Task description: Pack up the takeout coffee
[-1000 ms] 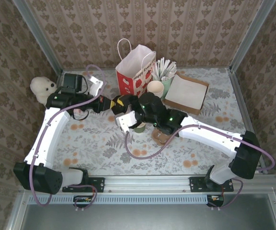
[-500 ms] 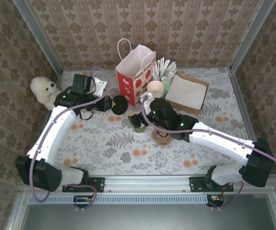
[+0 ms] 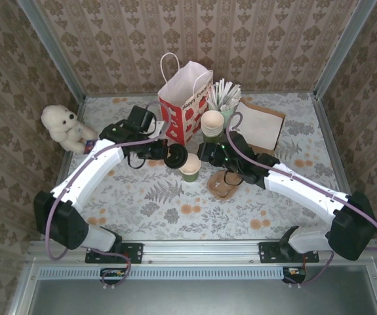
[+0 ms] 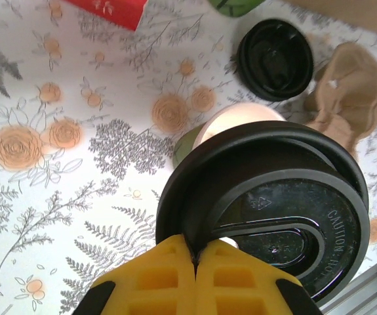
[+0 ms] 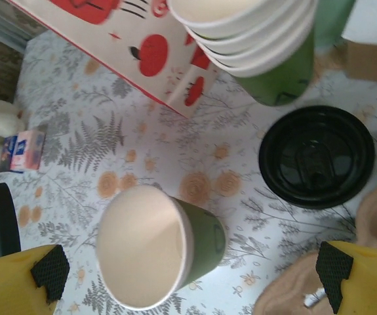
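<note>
**Cup stands open, lid held in the left gripper**

The takeout coffee cup [image 3: 189,168] stands upright on the flowered table [image 3: 142,197], just in front of the red-and-white paper bag [image 3: 183,105] and outside it. It is a small dark green paper cup with a pale cream inside and a rolled rim, and its mouth is uncovered.

The left gripper [image 4: 195,257] has its yellow fingers pressed together on the edge of a round black lid [image 4: 267,210]. It holds the lid partly over the cup's mouth. Whether the lid touches the rim is hard to tell.

The right gripper [image 5: 189,274] has its jaws spread wide, with the cup beyond them, touching neither finger. A second black lid [image 5: 316,157] lies flat on the table nearby, beside a stack of cream cups [image 5: 247,26].
</note>
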`<state>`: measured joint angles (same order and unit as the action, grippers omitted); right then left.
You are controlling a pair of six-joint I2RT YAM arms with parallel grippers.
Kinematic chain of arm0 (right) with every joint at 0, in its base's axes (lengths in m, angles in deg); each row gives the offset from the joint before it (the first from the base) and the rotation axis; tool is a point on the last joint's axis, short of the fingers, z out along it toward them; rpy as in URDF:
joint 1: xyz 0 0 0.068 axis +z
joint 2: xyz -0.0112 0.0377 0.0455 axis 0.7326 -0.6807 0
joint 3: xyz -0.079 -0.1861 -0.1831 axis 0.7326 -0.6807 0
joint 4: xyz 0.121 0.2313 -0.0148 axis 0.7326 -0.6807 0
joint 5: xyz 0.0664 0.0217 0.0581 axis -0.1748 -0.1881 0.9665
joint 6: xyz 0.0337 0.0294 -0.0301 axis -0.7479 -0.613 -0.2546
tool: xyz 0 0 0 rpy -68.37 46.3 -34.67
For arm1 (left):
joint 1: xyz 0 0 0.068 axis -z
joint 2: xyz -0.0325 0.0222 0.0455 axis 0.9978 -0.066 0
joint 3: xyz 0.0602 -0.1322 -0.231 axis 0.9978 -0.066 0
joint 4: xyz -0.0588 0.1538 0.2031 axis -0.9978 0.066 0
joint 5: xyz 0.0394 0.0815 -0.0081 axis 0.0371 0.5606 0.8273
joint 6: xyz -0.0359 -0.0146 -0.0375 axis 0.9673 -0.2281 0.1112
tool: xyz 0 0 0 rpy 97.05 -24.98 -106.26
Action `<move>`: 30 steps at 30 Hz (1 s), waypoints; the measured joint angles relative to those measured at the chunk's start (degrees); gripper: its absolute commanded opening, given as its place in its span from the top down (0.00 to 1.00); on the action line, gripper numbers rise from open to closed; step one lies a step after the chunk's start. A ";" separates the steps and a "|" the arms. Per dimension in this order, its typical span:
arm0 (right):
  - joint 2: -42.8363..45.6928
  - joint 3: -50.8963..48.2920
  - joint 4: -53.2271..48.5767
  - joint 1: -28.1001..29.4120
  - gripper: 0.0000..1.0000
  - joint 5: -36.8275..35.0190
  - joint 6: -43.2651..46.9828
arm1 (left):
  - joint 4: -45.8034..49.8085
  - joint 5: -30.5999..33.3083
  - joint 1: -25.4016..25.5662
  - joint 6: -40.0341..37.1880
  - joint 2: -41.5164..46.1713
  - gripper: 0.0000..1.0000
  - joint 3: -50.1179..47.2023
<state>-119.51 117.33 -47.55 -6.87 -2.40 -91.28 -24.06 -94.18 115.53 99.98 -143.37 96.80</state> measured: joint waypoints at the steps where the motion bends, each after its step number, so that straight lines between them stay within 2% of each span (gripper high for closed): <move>1: 0.02 -0.50 -0.04 0.00 0.00 0.00 -0.61 | 0.74 0.15 0.02 0.20 -0.92 1.00 0.46; 7: 0.02 -2.80 0.76 0.00 0.00 0.61 -3.82 | 1.42 0.72 2.58 0.63 -6.14 1.00 4.37; 11: 0.02 -5.40 5.27 -0.11 0.00 2.82 -5.14 | 1.38 1.31 4.00 0.63 -8.44 1.00 5.14; 30: -0.28 -8.46 9.20 -1.05 0.00 5.66 -8.04 | 0.85 0.96 4.04 0.59 -12.17 1.00 5.40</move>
<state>-119.80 108.87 -38.34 -7.92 3.26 -99.32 -23.21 -93.22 119.58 100.57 -155.54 102.20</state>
